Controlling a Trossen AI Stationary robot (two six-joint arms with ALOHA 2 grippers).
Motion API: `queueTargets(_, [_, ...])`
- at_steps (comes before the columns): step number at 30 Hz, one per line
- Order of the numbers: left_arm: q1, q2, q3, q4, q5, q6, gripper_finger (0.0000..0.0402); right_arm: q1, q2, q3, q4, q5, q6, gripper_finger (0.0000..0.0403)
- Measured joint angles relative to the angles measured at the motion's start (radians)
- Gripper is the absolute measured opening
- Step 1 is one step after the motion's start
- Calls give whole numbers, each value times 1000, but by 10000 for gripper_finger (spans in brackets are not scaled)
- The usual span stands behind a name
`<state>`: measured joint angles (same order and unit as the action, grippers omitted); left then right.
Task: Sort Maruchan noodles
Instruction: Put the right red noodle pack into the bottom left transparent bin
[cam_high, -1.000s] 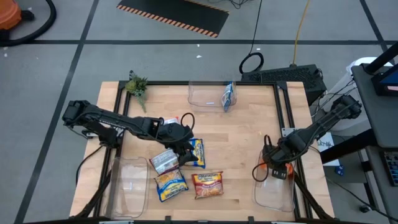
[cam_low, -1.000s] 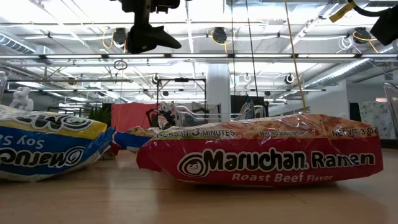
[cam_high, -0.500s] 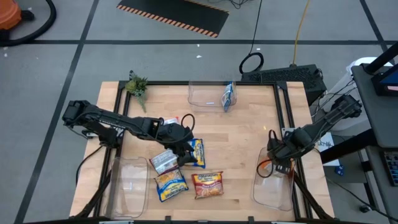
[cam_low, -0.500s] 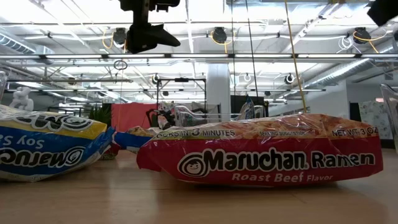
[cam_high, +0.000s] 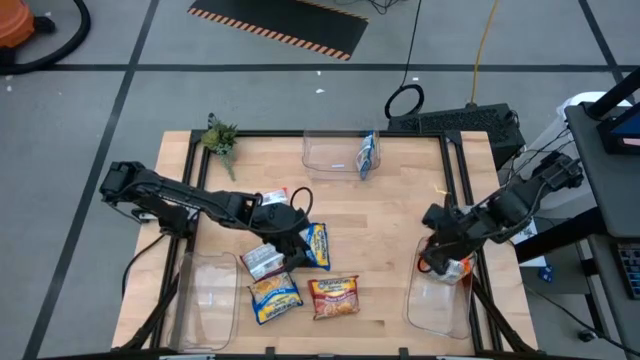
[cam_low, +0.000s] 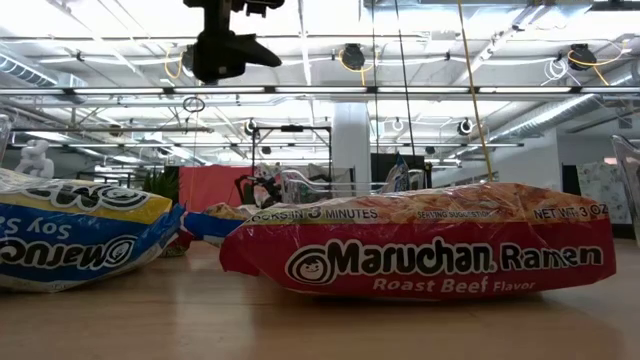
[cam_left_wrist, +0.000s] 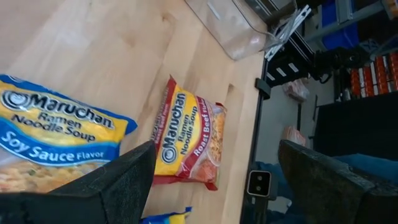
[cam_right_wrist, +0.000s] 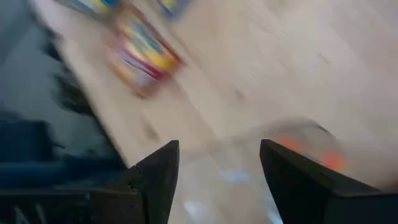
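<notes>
A: How far along does the sorting look?

B: Partly done, I'd say. Nearest, four packets lie loose on the wooden table (cam_high: 390, 235): a blue-and-yellow packet (cam_high: 274, 297) beside the red Roast Beef packet (cam_high: 335, 297), then a white-and-silver packet (cam_high: 262, 259) and another blue-and-yellow one (cam_high: 317, 245) just behind them; a fifth, white-and-red, lies farther back. An orange packet (cam_high: 454, 270) sits in the clear bin (cam_high: 440, 312) at the right edge, and a blue packet (cam_high: 367, 155) stands in the far bin (cam_high: 335, 152). The left bin (cam_high: 207, 290) looks empty.

A: And the grippers?

B: The left gripper (cam_high: 290, 232) hangs above the loose cluster, fingers spread wide with nothing between them; its wrist view shows the Soy Sauce packet (cam_left_wrist: 53, 134) and the Roast Beef one beyond the fingers (cam_left_wrist: 124, 180). It touches none of them.

A: The right one?

B: The right gripper (cam_high: 440, 252) is over the near-side bin's far rim, just beside the orange packet. Its fingers (cam_right_wrist: 158, 177) stand apart, empty; the orange blur lies past them, inside the bin.

A: So what's left?

B: The five loose packets, judging by this.
</notes>
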<state>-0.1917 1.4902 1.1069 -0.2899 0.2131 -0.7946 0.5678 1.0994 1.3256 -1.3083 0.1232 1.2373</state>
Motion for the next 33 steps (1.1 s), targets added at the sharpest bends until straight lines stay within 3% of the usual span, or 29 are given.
queueTargets(7, [-34, 0, 0, -35, -10, -20, 340, -105, 93, 10, 456, 37, -86, 217])
queueTargets(12, [-45, 0, 0, -35, -49, -59, 340, -193, 214, 10, 682, -59, -270, 217])
queueTargets(16, [-46, 0, 0, -35, -66, -98, 340, -238, 302, 10, 720, -204, -365, 217])
queueTargets(22, [-48, 0, 0, -31, -115, -172, 340, -261, 376, 10, 718, -334, -545, 217])
queueTargets(33, [-114, 0, 0, 80, -234, -270, 340, -257, 404, -43, 726, -335, -1042, 217])
